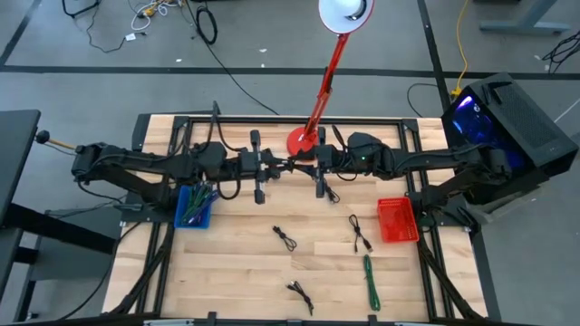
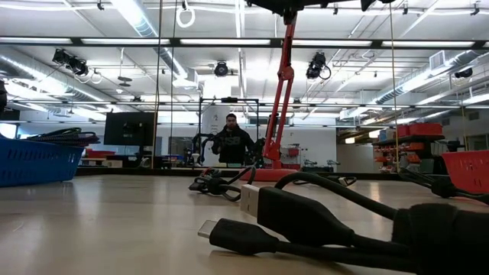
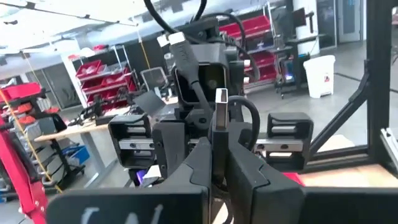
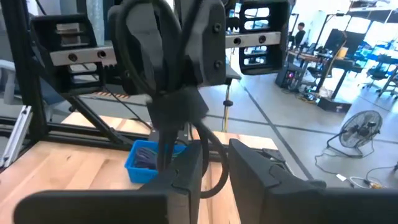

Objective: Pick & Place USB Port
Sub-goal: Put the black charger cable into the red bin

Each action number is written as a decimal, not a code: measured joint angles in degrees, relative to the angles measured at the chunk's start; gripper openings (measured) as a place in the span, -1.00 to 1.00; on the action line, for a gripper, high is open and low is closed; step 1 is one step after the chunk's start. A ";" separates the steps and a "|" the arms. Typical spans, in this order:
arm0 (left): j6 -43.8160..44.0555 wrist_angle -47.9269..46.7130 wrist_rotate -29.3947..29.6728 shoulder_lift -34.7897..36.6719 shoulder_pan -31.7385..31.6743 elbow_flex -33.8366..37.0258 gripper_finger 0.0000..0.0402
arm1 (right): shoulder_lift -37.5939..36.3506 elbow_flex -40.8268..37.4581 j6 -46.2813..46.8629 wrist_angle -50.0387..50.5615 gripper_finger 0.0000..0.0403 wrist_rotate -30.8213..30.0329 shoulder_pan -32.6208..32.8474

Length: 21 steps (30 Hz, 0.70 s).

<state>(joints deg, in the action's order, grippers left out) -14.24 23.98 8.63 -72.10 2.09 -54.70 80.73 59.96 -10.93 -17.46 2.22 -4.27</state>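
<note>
Left wrist view: USB plug (image 3: 220, 118) apparently between left gripper (image 3: 217, 163) fingers.

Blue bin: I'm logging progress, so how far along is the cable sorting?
Done: the blue bin already holds some cables. In hand: the left gripper is shut on a USB cable, raised above mid-table, facing the right gripper. Left: four black cables and a green cable lie loose on the table.

both arms stretch level above the table's far middle, wrists facing. left gripper (image 3: 219, 163) pinches a usb cable (image 3: 220, 124) upright. right gripper (image 4: 215, 163) fingers stand slightly parted around it.
</note>
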 joint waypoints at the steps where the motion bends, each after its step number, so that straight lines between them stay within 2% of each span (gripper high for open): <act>1: 0.06 0.05 -0.38 0.07 0.00 -0.02 -0.88 | 0.00 0.00 -0.09 -0.23 -0.61 -0.02 0.00; 5: 0.09 -0.18 -1.17 0.05 -0.04 -0.02 -0.88 | 0.00 0.00 -1.87 0.23 -0.66 -0.03 0.00; 9: 0.37 -0.27 -1.19 0.02 -0.04 -0.02 -0.88 | -0.02 0.00 -3.33 0.46 -0.93 -0.05 0.00; 21: -0.17 -2.43 2.57 0.00 -0.93 -0.02 -0.88 | -0.02 0.05 -3.09 3.66 -0.99 -2.22 -0.02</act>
<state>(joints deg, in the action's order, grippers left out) -14.41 21.55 11.19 -72.10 1.16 -54.72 80.71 60.01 -14.02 -13.80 0.00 -4.29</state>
